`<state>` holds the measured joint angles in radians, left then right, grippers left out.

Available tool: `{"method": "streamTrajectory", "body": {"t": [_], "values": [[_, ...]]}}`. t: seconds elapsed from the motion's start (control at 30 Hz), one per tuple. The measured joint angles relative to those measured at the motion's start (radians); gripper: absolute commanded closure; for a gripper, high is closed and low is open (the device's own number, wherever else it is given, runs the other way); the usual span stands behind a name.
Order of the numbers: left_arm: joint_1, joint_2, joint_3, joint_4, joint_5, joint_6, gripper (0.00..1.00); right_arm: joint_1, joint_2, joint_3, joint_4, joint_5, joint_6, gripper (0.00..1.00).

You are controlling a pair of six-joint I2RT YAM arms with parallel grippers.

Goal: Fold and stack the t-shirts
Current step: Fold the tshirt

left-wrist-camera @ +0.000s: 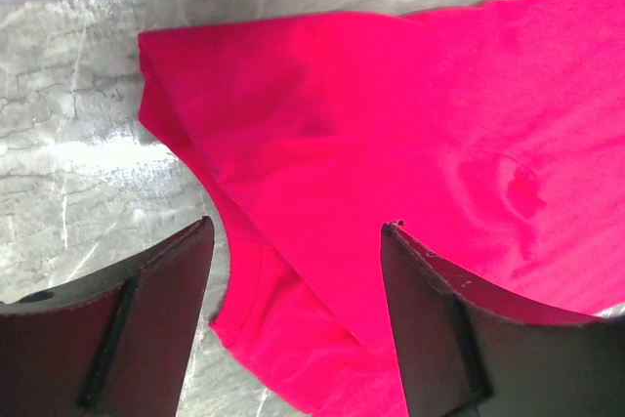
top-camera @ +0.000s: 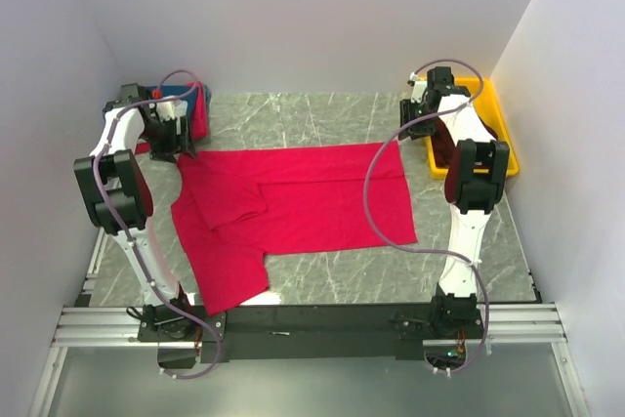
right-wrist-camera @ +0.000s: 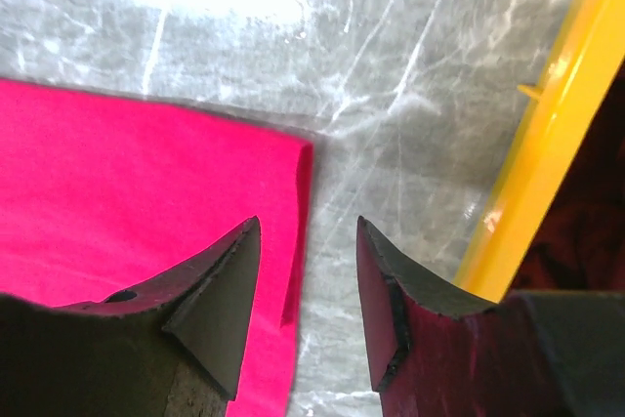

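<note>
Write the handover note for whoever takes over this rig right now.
Left gripper: jaws open, empty, over the far left corner of the red shirt.
Right gripper: jaws open, empty, over its far right corner, beside the bin.
Done: the shirt lies spread on the table; its far side looks folded in once.
Left: the near sleeve sticks out unfolded. Finish the folds, then stack.
Also: red and blue cloth sits behind the left arm, and maroon cloth is in the bin.
</note>
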<state>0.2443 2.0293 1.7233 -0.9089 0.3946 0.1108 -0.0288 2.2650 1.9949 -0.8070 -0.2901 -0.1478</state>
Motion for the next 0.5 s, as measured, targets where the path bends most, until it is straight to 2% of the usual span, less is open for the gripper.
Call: {"method": "streamTrajectory", "body": {"t": [0.4,0.5], "values": [[0.007,0.035,-0.021,0.055,-0.041,-0.050,0.23,0.000,0.032,0.002,0.019,-0.082,0.070,0.54],[0.008,0.046,-0.044,0.068,-0.041,-0.064,0.26,0.000,0.040,0.002,0.019,-0.099,0.080,0.56]]}}
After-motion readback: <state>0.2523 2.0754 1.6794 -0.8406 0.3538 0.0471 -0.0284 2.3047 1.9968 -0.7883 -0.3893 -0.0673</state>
